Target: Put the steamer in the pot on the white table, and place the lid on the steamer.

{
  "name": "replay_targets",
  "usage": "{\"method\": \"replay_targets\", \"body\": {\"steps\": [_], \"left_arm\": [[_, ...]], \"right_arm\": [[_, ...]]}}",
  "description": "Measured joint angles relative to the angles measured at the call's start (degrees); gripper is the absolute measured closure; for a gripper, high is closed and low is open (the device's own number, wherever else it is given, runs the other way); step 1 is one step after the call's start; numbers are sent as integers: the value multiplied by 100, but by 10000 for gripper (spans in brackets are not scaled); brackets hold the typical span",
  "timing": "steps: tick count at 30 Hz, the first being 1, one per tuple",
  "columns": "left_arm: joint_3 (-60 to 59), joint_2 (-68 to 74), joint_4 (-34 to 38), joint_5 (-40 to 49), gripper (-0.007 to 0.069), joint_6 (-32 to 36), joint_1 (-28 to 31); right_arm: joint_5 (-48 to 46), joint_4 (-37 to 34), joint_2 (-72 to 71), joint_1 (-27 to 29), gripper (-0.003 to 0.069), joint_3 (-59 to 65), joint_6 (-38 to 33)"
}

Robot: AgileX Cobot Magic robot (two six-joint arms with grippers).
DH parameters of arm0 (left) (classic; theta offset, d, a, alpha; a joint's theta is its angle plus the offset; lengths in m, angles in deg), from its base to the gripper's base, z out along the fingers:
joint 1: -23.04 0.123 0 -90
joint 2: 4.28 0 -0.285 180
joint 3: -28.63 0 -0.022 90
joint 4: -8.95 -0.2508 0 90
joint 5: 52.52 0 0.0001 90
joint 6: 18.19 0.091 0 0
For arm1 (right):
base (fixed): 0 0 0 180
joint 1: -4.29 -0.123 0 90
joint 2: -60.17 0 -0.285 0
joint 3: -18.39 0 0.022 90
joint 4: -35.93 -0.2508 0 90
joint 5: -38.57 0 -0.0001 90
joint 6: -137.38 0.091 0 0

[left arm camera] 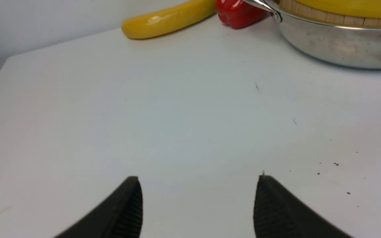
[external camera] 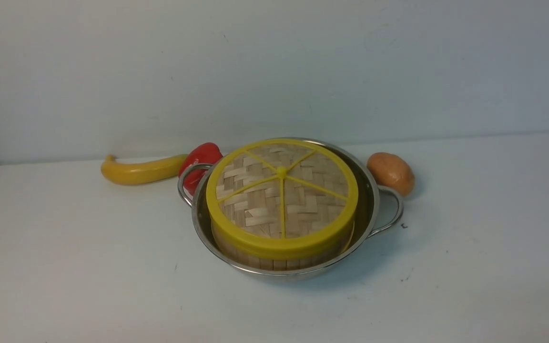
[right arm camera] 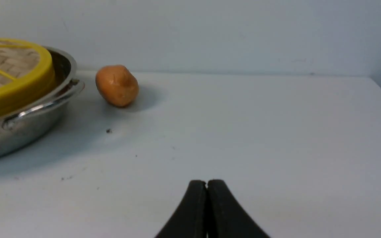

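Note:
The shiny steel pot (external camera: 372, 200) stands in the middle of the white table (external camera: 65, 267). Inside it sits the bamboo steamer (external camera: 274, 261), only its slatted wall showing. The woven lid (external camera: 281, 195) with its yellow rim and spokes lies on top of the steamer, slightly tilted. No gripper shows in the front view. In the left wrist view my left gripper (left arm camera: 198, 185) is open over bare table, well short of the pot (left arm camera: 339, 46). In the right wrist view my right gripper (right arm camera: 207, 185) is shut on nothing, away from the pot (right arm camera: 28, 122) and lid (right arm camera: 15, 89).
A yellow banana (external camera: 141, 170) and a red pepper (external camera: 203, 159) lie behind the pot's left handle. A brown potato (external camera: 391, 172) rests behind its right handle. A pale wall closes the table's far edge. The table's left edge shows in the left wrist view.

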Motion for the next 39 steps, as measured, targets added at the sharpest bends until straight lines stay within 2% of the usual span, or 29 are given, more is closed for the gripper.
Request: {"method": "replay_targets", "body": {"steps": [18, 26, 39], "left_arm": [[0, 0, 0, 0, 204, 0, 0], [0, 0, 0, 0, 204, 0, 0], [0, 0, 0, 0, 204, 0, 0]], "right_arm": [[165, -15, 0, 17, 666, 173, 27], [224, -331, 0, 17, 664, 179, 316], [229, -351, 0, 17, 651, 179, 83]]}}
